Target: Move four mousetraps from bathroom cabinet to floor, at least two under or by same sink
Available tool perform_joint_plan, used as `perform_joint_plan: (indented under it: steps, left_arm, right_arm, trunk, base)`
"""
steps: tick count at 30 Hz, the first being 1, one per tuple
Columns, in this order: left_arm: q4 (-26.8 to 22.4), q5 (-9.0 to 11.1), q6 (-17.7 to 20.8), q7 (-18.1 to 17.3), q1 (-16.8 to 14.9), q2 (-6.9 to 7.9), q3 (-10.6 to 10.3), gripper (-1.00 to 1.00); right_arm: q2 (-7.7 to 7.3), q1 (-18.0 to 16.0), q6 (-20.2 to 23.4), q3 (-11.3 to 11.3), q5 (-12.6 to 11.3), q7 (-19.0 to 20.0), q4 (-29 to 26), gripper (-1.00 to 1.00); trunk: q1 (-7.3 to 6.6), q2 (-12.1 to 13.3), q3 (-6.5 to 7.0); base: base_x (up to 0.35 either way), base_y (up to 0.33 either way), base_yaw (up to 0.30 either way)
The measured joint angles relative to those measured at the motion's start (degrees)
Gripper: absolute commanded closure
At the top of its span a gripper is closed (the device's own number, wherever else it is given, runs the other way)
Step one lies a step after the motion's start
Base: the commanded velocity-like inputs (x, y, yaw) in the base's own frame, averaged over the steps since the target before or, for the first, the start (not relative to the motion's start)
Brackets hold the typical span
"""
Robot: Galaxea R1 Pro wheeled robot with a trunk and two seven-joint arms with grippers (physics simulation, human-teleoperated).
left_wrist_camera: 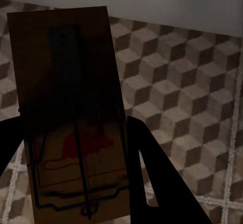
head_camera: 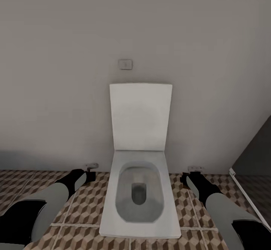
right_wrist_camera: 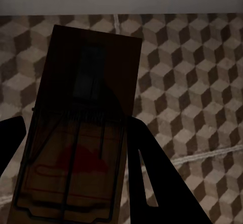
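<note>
Two grippers, left gripper (left_wrist_camera: 76, 183) clamping mousetrap (left_wrist_camera: 68, 107), right gripper (right_wrist_camera: 71, 178) likewise (right_wrist_camera: 83, 128)

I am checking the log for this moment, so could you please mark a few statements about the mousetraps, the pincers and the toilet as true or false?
1. The left pincer holds a mousetrap. True.
2. The right pincer is empty. False: it is shut on a second mousetrap.
3. The toilet has its lid down. False: the lid stands raised against the wall and the bowl is open.
4. The bathroom floor has a cube-pattern tile. True.
5. In the head view, both arms reach forward, one on each side of the toilet. True.
6. A mousetrap lies on the floor in front of the toilet. False: both mousetraps seen are held above the tiles.
</note>
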Motion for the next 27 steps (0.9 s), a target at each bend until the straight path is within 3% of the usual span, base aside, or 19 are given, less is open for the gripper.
perform_joint_plan:
  steps: [8, 17, 22, 27]
  left_arm:
    - [0.0, 0.0, 0.0, 0.0, 0.0, 0.00, 0.0, 1.00]
    - [0.1, 0.0, 0.5, -0.6, 0.0, 0.00, -0.1, 1.00]
    - [0.6, 0.0, 0.9, -0.8, 0.0, 0.00, -0.1, 1.00]
    - [1.0, 0.0, 0.9, -0.8, 0.0, 0.00, -0.1, 1.00]
  right_arm:
    - [0.00, 0.0, 0.0, 0.0, 0.0, 0.1, 0.0, 1.00]
    - [-0.05, 0.0, -4.7, 0.3, 0.3, -0.1, 1.1, 1.00]
    - [-0.06, 0.0, -10.4, 0.4, 3.0, -0.1, 6.2, 1.00]
    - [-0.03, 0.0, -12.0, 0.5, 3.8, 0.3, 7.6, 1.00]
  trunk:
    - [0.00, 0.0, 0.00]
    - [0.00, 0.0, 0.00]
    - [0.00, 0.0, 0.00]
    - [0.00, 0.0, 0.00]
  base:
    - [0.000, 0.000, 0.000]
    - [0.000, 0.000, 0.000]
    - [0.000, 0.000, 0.000]
    - [0.000, 0.000, 0.000]
